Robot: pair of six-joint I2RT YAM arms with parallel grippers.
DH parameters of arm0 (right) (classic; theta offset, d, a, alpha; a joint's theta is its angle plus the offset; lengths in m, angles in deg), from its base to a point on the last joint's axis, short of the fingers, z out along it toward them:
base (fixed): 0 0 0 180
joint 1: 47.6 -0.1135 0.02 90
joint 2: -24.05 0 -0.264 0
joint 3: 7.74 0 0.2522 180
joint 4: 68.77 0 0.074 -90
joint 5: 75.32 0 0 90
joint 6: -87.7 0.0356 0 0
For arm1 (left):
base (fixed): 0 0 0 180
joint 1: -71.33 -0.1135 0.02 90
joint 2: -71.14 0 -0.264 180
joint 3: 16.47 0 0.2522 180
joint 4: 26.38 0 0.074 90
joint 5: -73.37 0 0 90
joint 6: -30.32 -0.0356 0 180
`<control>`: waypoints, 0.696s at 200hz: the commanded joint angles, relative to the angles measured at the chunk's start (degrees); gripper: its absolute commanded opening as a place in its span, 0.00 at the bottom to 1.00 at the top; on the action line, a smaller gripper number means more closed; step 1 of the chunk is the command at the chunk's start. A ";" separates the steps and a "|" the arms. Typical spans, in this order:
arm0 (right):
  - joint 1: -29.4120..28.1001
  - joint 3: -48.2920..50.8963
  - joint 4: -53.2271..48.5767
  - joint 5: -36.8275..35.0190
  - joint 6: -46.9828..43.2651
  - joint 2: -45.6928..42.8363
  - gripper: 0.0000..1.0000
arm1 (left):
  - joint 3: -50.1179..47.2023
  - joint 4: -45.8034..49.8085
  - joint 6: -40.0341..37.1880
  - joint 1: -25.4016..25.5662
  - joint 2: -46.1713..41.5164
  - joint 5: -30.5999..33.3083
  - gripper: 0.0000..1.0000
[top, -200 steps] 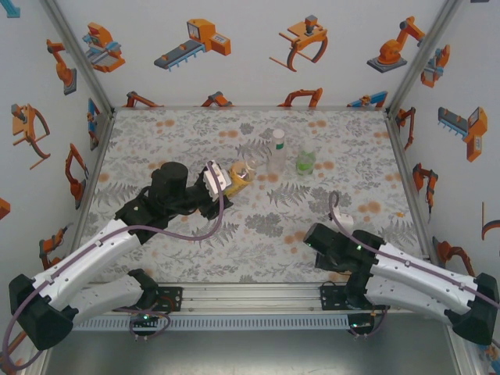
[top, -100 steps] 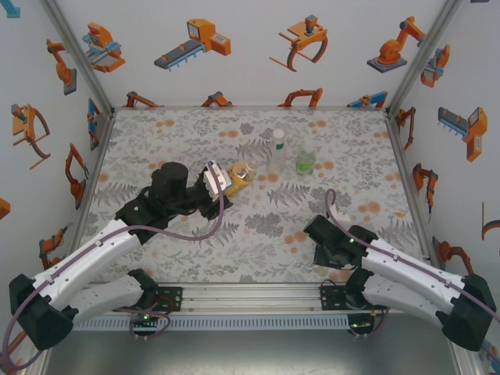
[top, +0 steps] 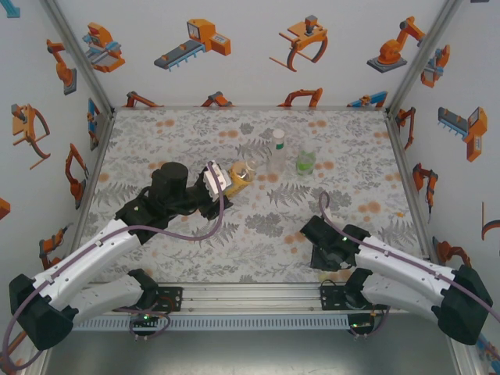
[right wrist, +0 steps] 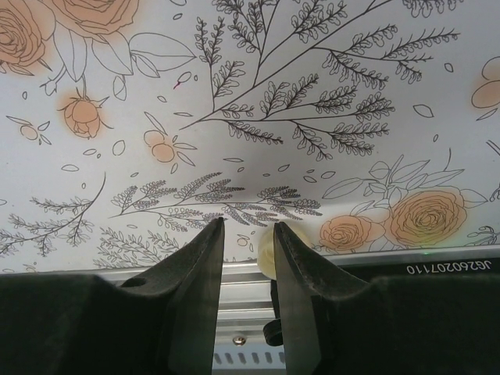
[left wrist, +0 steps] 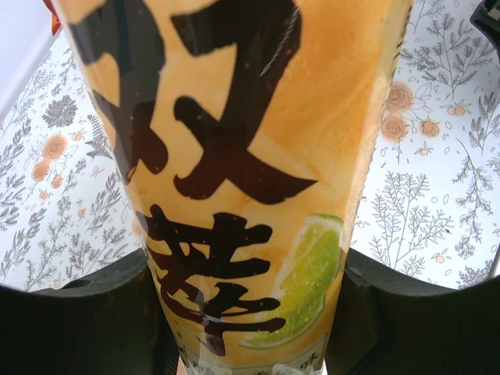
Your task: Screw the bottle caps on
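Your right arm has lowered toward the floral table, while your left arm has kept its place. Your left gripper is clamped on the yellow-orange bottle, which is tilted near the middle of the table. Just beyond it stand 2 more bottles: a slim colourless bottle wearing a white cap, and a green-tinted bottle. Your right gripper has its fingers drawn close, leaving a narrow gap. A pale yellow cap sits against 1 finger, and you cannot tell whether it is gripped.
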 commanded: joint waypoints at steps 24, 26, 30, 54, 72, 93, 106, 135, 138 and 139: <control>0.23 -3.00 -4.12 2.10 -0.46 -0.07 0.35 | -0.26 -0.75 0.19 -0.30 0.33 0.10 0.00; 0.27 -3.13 -4.28 2.25 -0.45 -0.11 0.35 | -0.26 -0.84 0.17 -0.31 0.31 0.11 0.00; 0.26 -3.28 -4.64 2.60 -0.37 -0.20 0.35 | -0.25 -0.85 0.17 -0.35 0.39 0.11 0.00; 0.28 -3.66 -6.26 5.75 -0.39 -0.65 0.35 | -0.15 -0.76 0.16 -0.36 0.55 0.01 0.00; 0.24 -3.72 -7.74 7.52 -0.50 -0.77 0.34 | -0.15 -0.72 0.07 -0.34 0.55 0.01 0.00; 0.24 -3.96 -8.95 8.28 -0.46 -0.66 0.34 | -0.15 -0.74 0.12 -0.28 0.62 0.04 0.00; 0.23 -4.01 -9.10 8.40 -0.47 -0.09 0.34 | -0.15 -0.80 0.24 -0.28 0.49 -0.01 0.00; 0.23 -2.98 -7.05 7.85 -0.12 1.28 0.34 | -0.54 -0.95 0.47 -0.35 0.06 0.12 0.00; 0.30 -2.83 -6.63 7.67 -0.07 1.38 0.34 | -0.58 -0.95 0.47 -0.36 0.01 0.12 0.00; 0.26 -2.78 -6.53 7.64 -0.04 1.41 0.34 | -0.58 -0.97 0.45 -0.36 -0.01 0.15 0.00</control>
